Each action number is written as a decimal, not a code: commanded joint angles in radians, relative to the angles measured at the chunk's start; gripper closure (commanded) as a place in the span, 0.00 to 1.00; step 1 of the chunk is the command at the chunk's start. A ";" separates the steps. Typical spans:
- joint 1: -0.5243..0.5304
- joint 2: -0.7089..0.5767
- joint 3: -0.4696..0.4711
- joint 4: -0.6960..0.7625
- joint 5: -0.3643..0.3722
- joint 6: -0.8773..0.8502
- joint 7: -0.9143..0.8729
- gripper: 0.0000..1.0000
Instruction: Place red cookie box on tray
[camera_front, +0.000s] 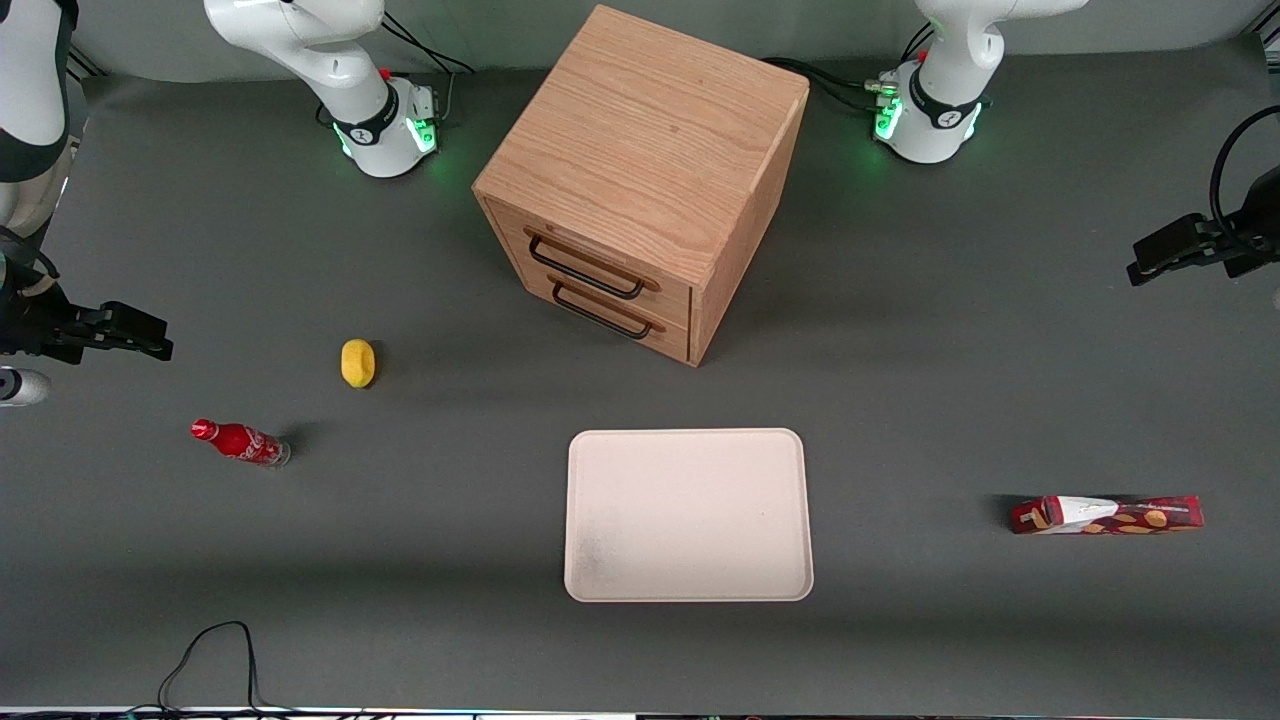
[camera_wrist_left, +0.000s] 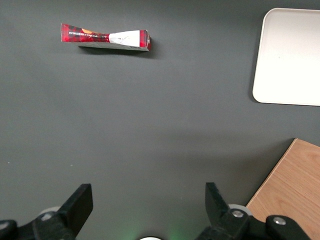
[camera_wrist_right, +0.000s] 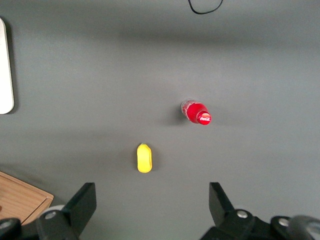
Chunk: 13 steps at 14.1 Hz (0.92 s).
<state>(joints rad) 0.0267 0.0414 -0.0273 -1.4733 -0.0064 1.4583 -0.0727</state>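
Note:
The red cookie box (camera_front: 1105, 515) lies flat on the grey table toward the working arm's end, its white label end pointing at the tray; the left wrist view also shows the cookie box (camera_wrist_left: 105, 39). The cream tray (camera_front: 688, 515) sits near the table's middle, nearer the front camera than the cabinet, with nothing on it; two rounded corners of the tray (camera_wrist_left: 292, 60) show in the wrist view. My gripper (camera_front: 1150, 262) hangs above the table, farther from the front camera than the box and well apart from it. The gripper (camera_wrist_left: 147, 192) is open, with only bare table between its fingers.
A wooden two-drawer cabinet (camera_front: 640, 180) stands farther from the front camera than the tray. Toward the parked arm's end lie a yellow lemon-like object (camera_front: 358, 362) and a small red soda bottle (camera_front: 240, 442). A black cable (camera_front: 210, 650) loops at the table's front edge.

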 joint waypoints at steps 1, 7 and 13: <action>-0.007 -0.012 0.001 -0.015 0.013 -0.006 0.014 0.00; -0.001 -0.008 0.001 -0.009 0.014 0.000 0.016 0.00; 0.027 0.202 0.004 0.206 0.028 0.019 0.016 0.00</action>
<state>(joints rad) 0.0315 0.1241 -0.0241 -1.4086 0.0078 1.4890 -0.0721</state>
